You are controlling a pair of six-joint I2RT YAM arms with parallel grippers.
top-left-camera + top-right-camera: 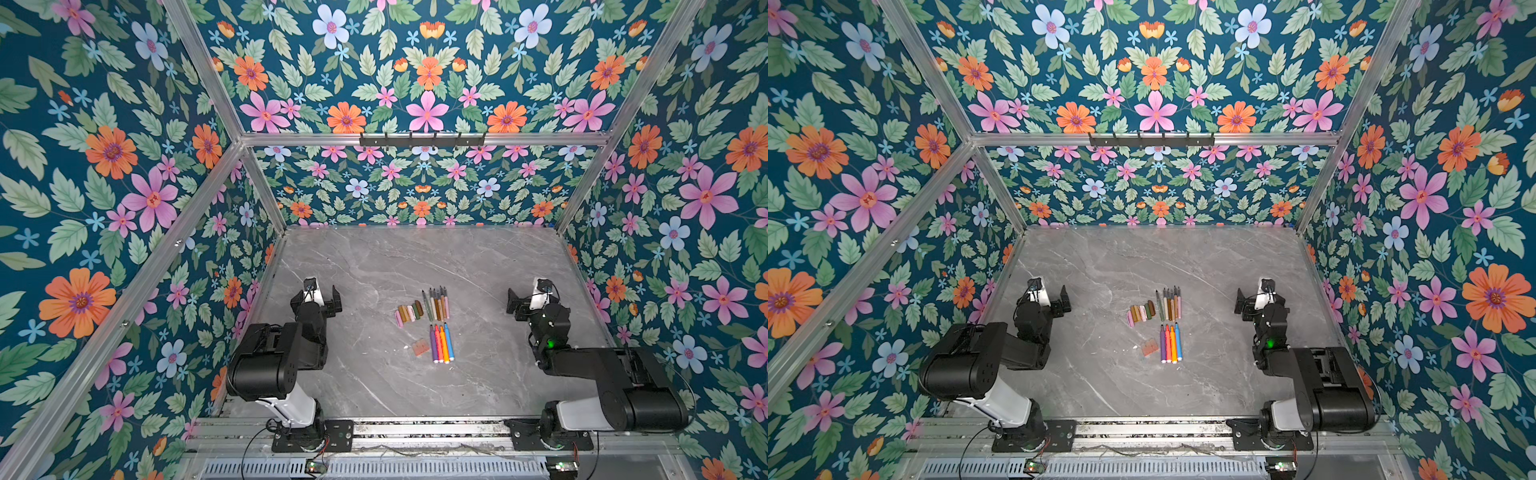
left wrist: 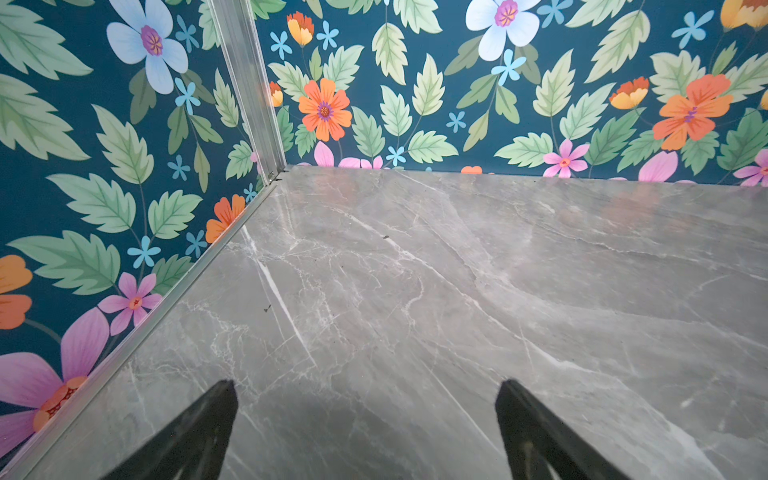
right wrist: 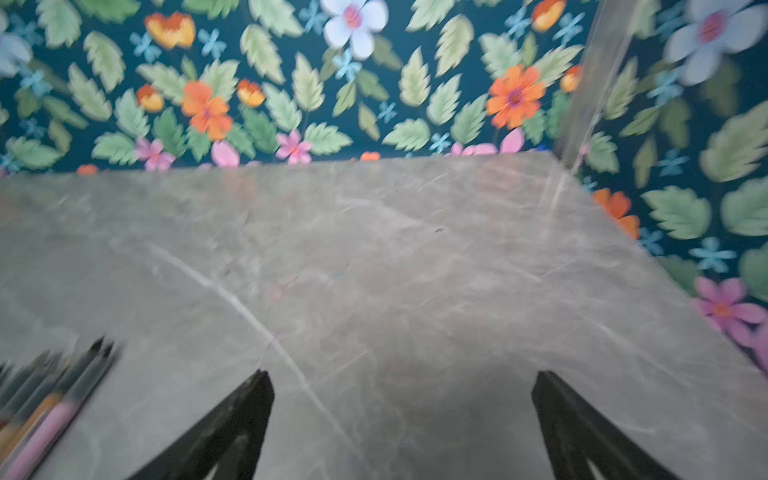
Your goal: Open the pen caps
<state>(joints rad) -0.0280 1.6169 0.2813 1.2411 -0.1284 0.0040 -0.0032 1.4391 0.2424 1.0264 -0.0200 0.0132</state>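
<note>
Since the caps (image 1: 409,312) lay lined up beside the bare pens (image 1: 436,305), both arms looked clear of them: left gripper (image 2: 365,386) and right gripper (image 3: 403,376) spread wide, holding nothing.

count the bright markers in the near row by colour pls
purple marker: 1
pink-red marker: 1
orange marker: 1
blue marker: 1
total: 4

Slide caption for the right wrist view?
Open right pincer over grey marble tabletop; thin dark-tipped pink and orange markers lie beside it; frame blurred.
</note>
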